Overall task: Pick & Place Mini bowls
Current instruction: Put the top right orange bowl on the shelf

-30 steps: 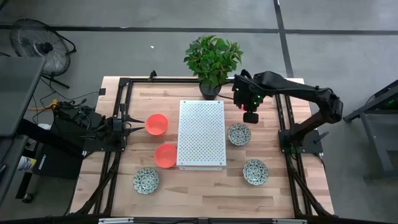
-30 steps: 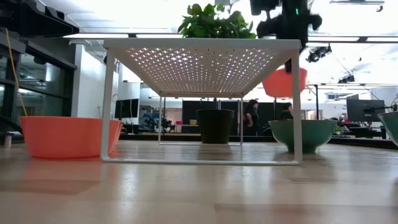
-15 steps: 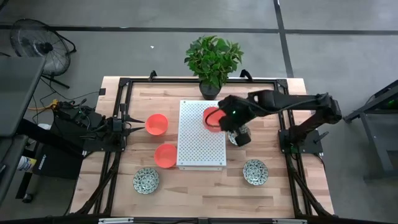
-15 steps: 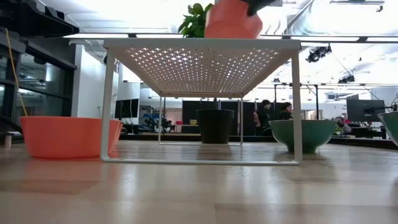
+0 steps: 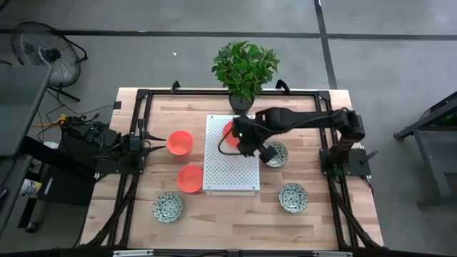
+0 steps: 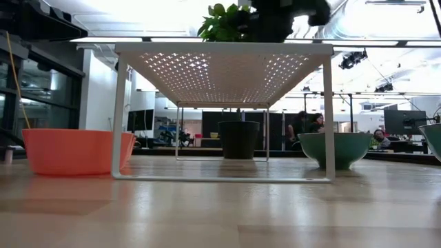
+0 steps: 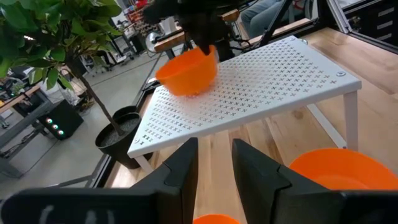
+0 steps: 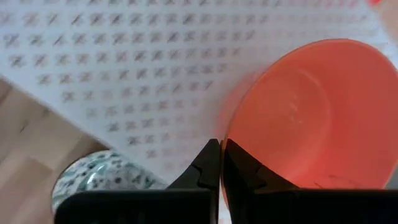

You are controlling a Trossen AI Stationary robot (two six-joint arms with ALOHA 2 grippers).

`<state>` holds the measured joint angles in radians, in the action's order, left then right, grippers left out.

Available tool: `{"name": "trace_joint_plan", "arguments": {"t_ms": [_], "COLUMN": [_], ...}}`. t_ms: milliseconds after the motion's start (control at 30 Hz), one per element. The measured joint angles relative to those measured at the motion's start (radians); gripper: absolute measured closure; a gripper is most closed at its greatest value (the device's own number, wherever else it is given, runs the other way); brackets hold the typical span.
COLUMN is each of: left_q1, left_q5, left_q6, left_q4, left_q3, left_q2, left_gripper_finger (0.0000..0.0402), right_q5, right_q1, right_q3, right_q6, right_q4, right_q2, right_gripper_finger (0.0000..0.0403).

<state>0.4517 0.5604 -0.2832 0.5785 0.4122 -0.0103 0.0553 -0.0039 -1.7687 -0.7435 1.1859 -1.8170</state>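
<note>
Pale wooden surface (image 5: 235, 210) under me, grey floor around, plant (image 5: 245, 66) at the far edge. My right claw (image 8: 221, 163) is pinched shut on an orange bowl (image 8: 308, 118), mouth up, over the white rack's (image 5: 232, 168) far end; my arm hides most of it from above. Left claw (image 7: 213, 163) waits, narrowly parted, at the left edge.

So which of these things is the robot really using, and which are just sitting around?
Part of the job:
- orange bowl pinched by its rim in the right gripper, over the white rack
- two more orange bowls
- three patterned bowls

Just sitting around:
- potted plant
- floor fan
- left gripper, waiting at the table's left edge
</note>
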Motion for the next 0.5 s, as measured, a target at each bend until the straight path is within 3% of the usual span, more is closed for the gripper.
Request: {"name": "trace_joint_plan", "arguments": {"t_ms": [167, 500], "left_q1": [0.000, 0.000], "left_q5": [0.000, 0.000], "left_q6": [0.000, 0.000], "left_q4": [0.000, 0.000], "left_q3": [0.000, 0.000], "left_q2": [0.000, 0.000], "left_gripper_finger": [0.0307, 0.0307], "right_q5": [-0.059, -0.052], "right_q1": [-0.026, -0.060], "right_q3": [-0.086, -0.040], "right_q6": [-0.012, -0.126], "right_q4": [0.005, -0.057], "right_q2": [-0.018, -0.025], "right_gripper_finger": [0.0403, 0.0403]}}
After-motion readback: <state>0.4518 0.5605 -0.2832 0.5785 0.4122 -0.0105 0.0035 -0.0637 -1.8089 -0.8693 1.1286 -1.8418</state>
